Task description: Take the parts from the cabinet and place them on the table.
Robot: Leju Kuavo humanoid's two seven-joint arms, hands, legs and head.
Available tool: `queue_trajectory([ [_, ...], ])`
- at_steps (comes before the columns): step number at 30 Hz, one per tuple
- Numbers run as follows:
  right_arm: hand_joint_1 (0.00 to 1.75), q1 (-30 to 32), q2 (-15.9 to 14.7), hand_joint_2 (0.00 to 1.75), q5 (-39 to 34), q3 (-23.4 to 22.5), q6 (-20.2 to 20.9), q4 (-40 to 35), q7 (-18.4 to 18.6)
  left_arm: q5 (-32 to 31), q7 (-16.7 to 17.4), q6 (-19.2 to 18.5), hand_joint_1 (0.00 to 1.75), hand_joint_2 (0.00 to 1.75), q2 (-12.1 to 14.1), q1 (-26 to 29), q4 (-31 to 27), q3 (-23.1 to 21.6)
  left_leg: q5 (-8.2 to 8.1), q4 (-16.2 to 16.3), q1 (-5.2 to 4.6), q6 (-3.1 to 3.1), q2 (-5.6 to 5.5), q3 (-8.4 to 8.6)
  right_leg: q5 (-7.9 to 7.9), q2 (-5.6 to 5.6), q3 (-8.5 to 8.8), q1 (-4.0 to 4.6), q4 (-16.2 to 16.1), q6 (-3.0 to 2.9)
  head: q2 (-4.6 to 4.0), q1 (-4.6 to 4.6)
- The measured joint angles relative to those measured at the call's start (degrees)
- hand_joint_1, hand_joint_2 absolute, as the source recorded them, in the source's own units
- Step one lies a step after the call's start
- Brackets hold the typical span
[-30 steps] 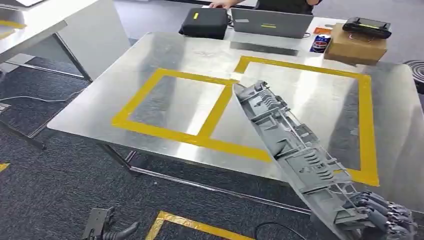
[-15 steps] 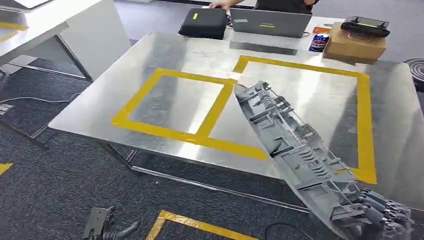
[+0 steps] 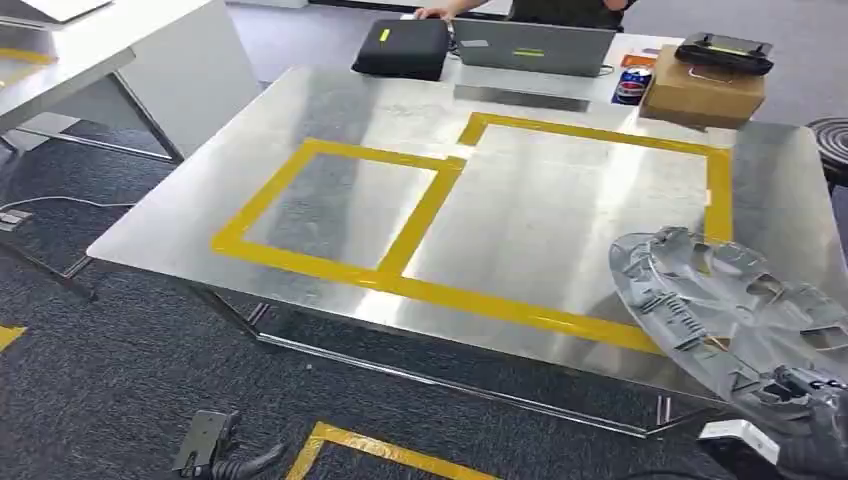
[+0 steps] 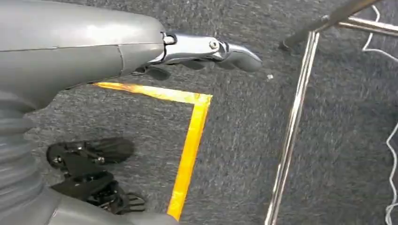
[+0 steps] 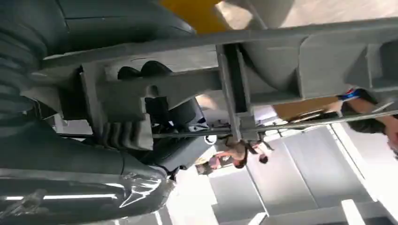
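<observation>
Over table (image 3: 330, 110) edge, R hand (image 3: 815, 420) grips grey part (image 3: 735, 310).

Behind the taped squares: black case (image 3: 405, 48), grey laptop (image 3: 530, 47), cardboard box (image 3: 700, 97), soda can (image 3: 631, 86).

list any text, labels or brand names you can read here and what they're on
None can be read with certainty.
Blue can: a red, white and blue logo, lettering too small to read.
Black case: a yellow mark, no legible letters.
Laptop: a yellow-green sticker, too blurred to read.
Grey part held by the right hand: no readable marking.
</observation>
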Motion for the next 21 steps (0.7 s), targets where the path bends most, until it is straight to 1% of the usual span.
queue_trajectory([
  [1,1.75,-0.3,0.0,1.75,0.0,-1.6,0.5,0.4,-0.3,0.0,0.0,0.0,0.00,1.75,-0.1,-0.1,0.0,0.0,0.62,-0.2,0.00,1.06,0.01,-0.14,0.07,0.11,-0.20,-0.01,0.0,-0.10,0.00,-0.26],
  [2,1.75,-0.5,0.0,1.75,0.0,-3.0,0.8,0.8,-0.3,-0.1,0.0,0.0,0.00,1.75,-0.1,-0.2,0.0,0.0,0.81,-0.3,-0.01,1.49,0.00,-0.16,0.08,0.27,-0.29,-0.01,0.0,-0.14,0.00,-0.22],
  [3,1.75,-0.7,0.0,1.75,0.0,-3.8,1.0,1.1,-0.5,-0.1,0.0,0.0,0.00,1.75,-0.1,-0.3,0.0,0.0,0.92,-0.3,-0.03,1.69,0.00,-0.16,0.07,0.34,-0.31,0.01,0.0,-0.15,0.00,-0.28],
  [6,1.75,-0.9,0.1,1.75,0.3,-5.7,1.2,1.7,-0.6,-0.3,0.0,0.0,0.00,1.75,-0.1,-0.5,0.0,0.0,0.89,-0.8,-0.01,2.08,0.01,0.03,-0.13,0.46,-0.32,0.23,0.0,-0.50,0.00,-0.37],
  [7,1.75,-0.9,0.1,1.75,0.4,-6.1,1.3,1.9,-0.6,-0.3,0.0,0.0,0.00,1.75,-0.1,-0.6,0.0,0.0,0.83,-0.9,0.02,2.04,0.01,0.08,-0.18,0.47,-0.32,0.36,0.0,-0.78,0.00,-0.33],
  [8,1.75,-1.0,0.2,1.75,0.4,-6.5,1.3,2.1,-0.6,-0.3,0.0,0.0,0.00,1.75,-0.2,-0.6,0.0,0.0,0.87,-1.0,0.07,1.71,0.01,0.07,-0.23,0.47,-0.33,0.44,0.0,-0.93,0.00,-0.33],
  [9,1.75,-1.0,0.2,1.75,0.5,-6.7,1.3,2.2,-0.6,-0.3,0.0,0.0,0.00,1.75,-0.2,-0.6,0.0,0.0,0.85,-1.1,0.13,0.99,0.01,0.08,-0.23,0.46,-0.34,0.50,0.0,-0.95,0.00,-0.33],
  [10,1.75,-1.1,0.2,1.75,0.5,-7.0,1.3,2.4,-0.7,-0.3,0.0,0.0,0.00,1.75,-0.2,-0.6,0.0,0.0,0.90,-1.2,0.22,-0.05,0.01,0.09,-0.22,0.45,-0.37,0.54,0.0,-0.97,0.00,-0.33],
  [11,1.75,-1.1,0.2,1.75,0.5,-7.1,1.3,2.5,-0.7,-0.3,0.0,0.0,0.00,1.75,-0.2,-0.6,0.0,0.0,0.89,-1.2,0.31,-0.90,0.01,0.08,-0.21,0.44,-0.40,0.58,0.0,-1.00,0.00,-0.31],
  [12,1.75,-1.1,0.2,1.75,0.5,-7.4,1.3,2.6,-0.7,-0.3,0.0,0.0,0.00,1.75,-0.2,-0.6,0.0,0.0,0.90,-1.2,0.32,-1.04,0.01,0.05,-0.19,0.42,-0.39,0.58,0.0,-1.00,0.00,-0.31],
  [14,1.75,-1.2,0.2,1.75,0.6,-7.5,1.5,2.8,-0.6,-0.4,0.0,-0.2,0.00,1.75,-0.2,-0.6,0.0,0.0,0.90,-1.2,0.24,-1.04,0.01,0.01,-0.10,0.41,-0.34,0.55,0.0,-1.03,0.00,-0.28],
  [17,1.75,-1.8,0.2,1.75,0.9,-9.2,3.8,3.2,-0.2,-0.8,0.1,-0.4,0.00,1.75,-0.2,-0.7,0.0,0.0,0.93,-1.2,0.05,-0.96,0.01,-0.04,0.18,0.43,-0.24,0.35,-0.4,-0.70,0.00,-0.28],
  [21,1.75,-3.4,0.2,1.75,1.4,-13.4,7.8,4.1,-1.0,-1.0,0.4,-0.6,0.00,1.75,-0.2,-0.7,0.0,0.0,1.00,-1.1,-0.06,-0.67,0.01,-0.15,0.44,0.42,-0.09,0.24,-0.7,-0.34,0.00,-0.26],
])
